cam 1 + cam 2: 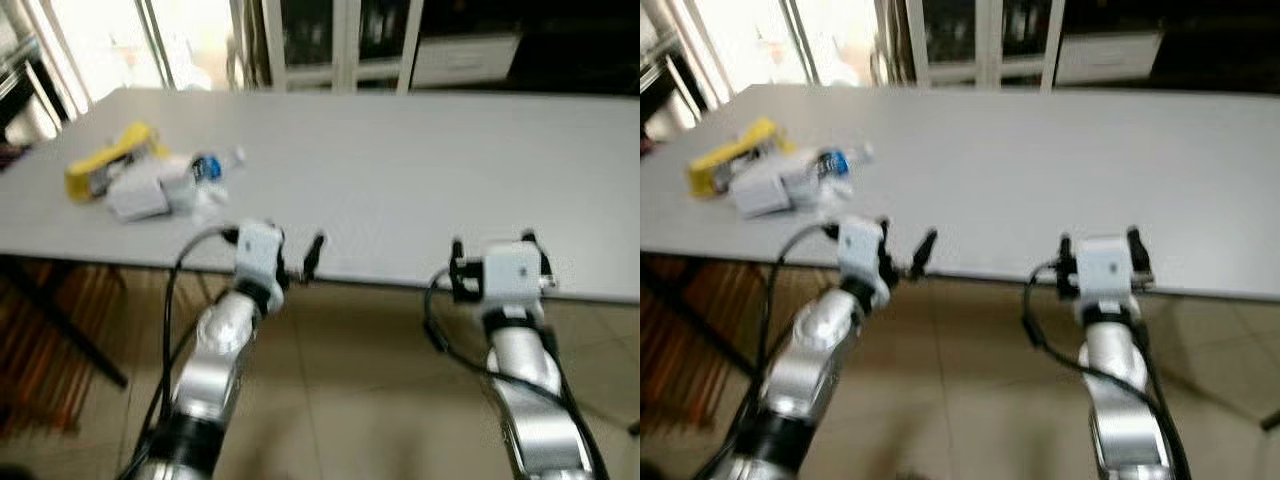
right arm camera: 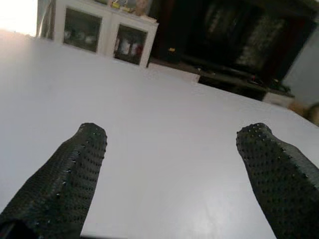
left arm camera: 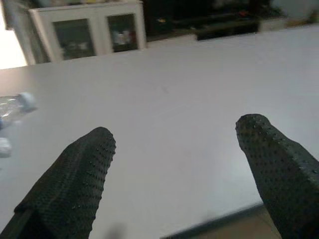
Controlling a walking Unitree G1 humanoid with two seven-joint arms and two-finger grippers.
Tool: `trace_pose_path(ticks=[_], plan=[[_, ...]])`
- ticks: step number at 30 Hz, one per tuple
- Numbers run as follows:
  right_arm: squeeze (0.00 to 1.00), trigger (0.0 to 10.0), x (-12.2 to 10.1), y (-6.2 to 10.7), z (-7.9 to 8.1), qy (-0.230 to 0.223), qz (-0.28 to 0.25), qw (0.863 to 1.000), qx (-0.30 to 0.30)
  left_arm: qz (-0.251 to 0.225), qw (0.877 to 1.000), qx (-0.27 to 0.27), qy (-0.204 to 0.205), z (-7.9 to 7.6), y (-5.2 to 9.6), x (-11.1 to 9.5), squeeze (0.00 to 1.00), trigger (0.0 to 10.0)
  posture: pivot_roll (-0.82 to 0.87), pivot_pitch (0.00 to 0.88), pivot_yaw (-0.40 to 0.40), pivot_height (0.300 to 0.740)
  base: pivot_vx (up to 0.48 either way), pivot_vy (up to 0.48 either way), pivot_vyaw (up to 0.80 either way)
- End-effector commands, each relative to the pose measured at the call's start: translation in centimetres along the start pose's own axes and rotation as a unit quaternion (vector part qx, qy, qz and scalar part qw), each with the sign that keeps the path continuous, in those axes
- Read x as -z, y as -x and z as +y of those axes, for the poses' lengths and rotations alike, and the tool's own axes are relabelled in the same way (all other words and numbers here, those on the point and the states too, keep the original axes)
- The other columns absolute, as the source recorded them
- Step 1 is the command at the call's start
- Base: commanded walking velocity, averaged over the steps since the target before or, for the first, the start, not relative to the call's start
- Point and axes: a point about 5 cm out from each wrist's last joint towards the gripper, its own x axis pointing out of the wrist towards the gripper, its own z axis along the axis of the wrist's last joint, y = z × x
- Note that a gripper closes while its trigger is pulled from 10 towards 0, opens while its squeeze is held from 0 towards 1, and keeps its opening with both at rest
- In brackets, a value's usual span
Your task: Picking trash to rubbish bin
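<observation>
A small heap of trash lies at the far left of the grey table: a yellow wrapper, a crumpled white packet and a clear plastic bottle with a blue label. The bottle's cap end also shows in the left wrist view. My left gripper hovers at the table's near edge, right of the heap and apart from it, open and holding nothing. My right gripper hovers at the same edge further right, also open, with bare tabletop between its fingers.
A white glass-door cabinet and dark shelving stand behind the table. Bright windows are at the back left. Dark frame legs sit under the table's left end. Beige tiled floor lies below my arms.
</observation>
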Motion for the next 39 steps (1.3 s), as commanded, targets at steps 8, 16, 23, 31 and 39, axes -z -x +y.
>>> trace_pose_path(ticks=[8, 16, 23, 31, 39], plan=[[0.0, 10.0, -0.4, 0.13, 0.36, -0.003, -0.004, 1.0, -0.003, 0.002, 1.0, -0.006, -0.017, 0.59, -0.15, -0.43, 0.0, 10.0, -0.05, 0.06, 0.036, 0.74, 0.0, 0.417, 0.0], [0.0, 10.0, -0.47, 0.08, 0.54, -0.003, -0.005, 1.0, -0.003, 0.006, 1.0, -0.006, -0.019, 0.45, -0.16, -0.3, 0.0, 10.0, -0.04, 0.058, 0.035, 0.74, 0.0, 0.408, 0.0], [0.0, 10.0, -0.63, -0.07, 0.76, -0.004, -0.007, 1.0, -0.005, 0.008, 1.0, -0.01, -0.02, 0.55, -0.23, -0.26, 0.0, 10.0, -0.04, 0.056, 0.034, 0.74, 0.0, 0.438, 0.0], [0.0, 10.0, -0.73, -0.34, 0.78, -0.006, -0.01, 1.0, -0.003, -0.011, 1.0, 0.015, -0.02, 0.09, -0.16, -0.72, 0.0, 10.0, -0.04, 0.054, 0.034, 0.74, 0.0, 0.111, 0.0], [0.0, 10.0, -0.71, -0.43, 0.9, -0.007, -0.01, 1.0, -0.003, -0.011, 1.0, 0.026, -0.011, -0.23, -0.24, -0.74, 0.0, 10.0, -0.04, 0.05, 0.035, 0.74, 0.179, 0.0, 0.0]])
